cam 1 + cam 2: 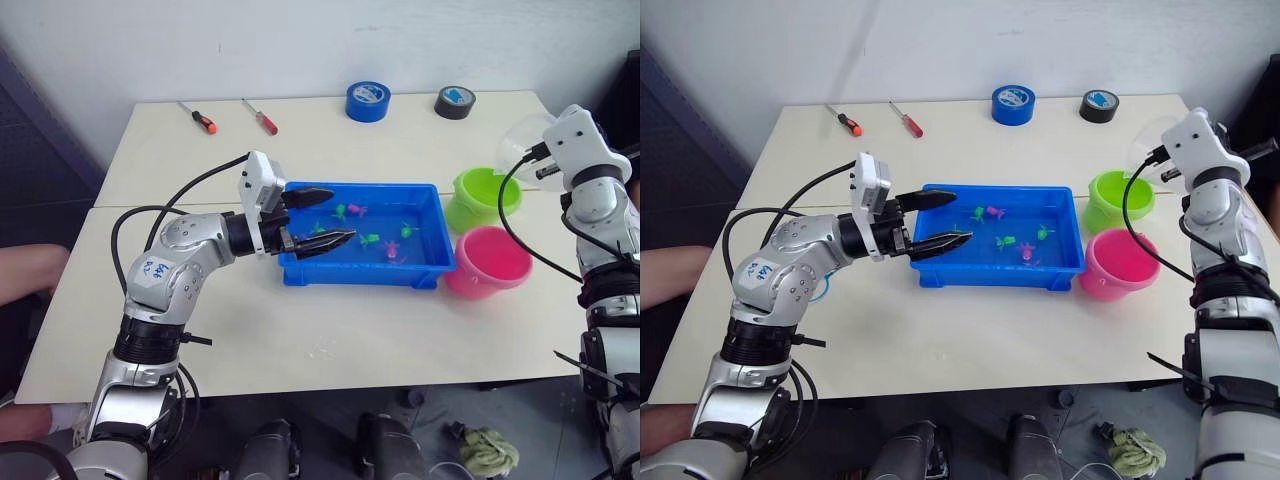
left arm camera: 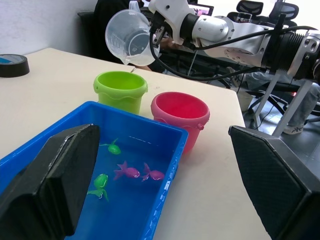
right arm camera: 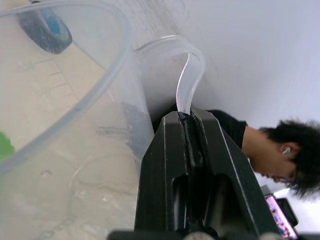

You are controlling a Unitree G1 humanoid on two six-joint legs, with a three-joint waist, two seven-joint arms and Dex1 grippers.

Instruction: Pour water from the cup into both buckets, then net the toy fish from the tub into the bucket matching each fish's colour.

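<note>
Right gripper (image 3: 187, 117): clamped on the handle of the cup (image 2: 129, 39); I hold it tipped on its side above the green bucket (image 2: 121, 90), lip pointing down toward it.
Pour: I can't tell whether any water is left in the cup; I'd roll the wrist slowly and keep the lip over the green rim.
Pink bucket (image 1: 488, 262): just beside the green one, nearer me; I judge it takes a short shift of the cup.
Left gripper (image 1: 318, 218): fingers spread wide, empty, poised over the near-left end of the tub (image 1: 362, 269).
Toy fish (image 1: 369, 239): pink and green, scattered in the tub; I keep the left arm out of the water.
</note>
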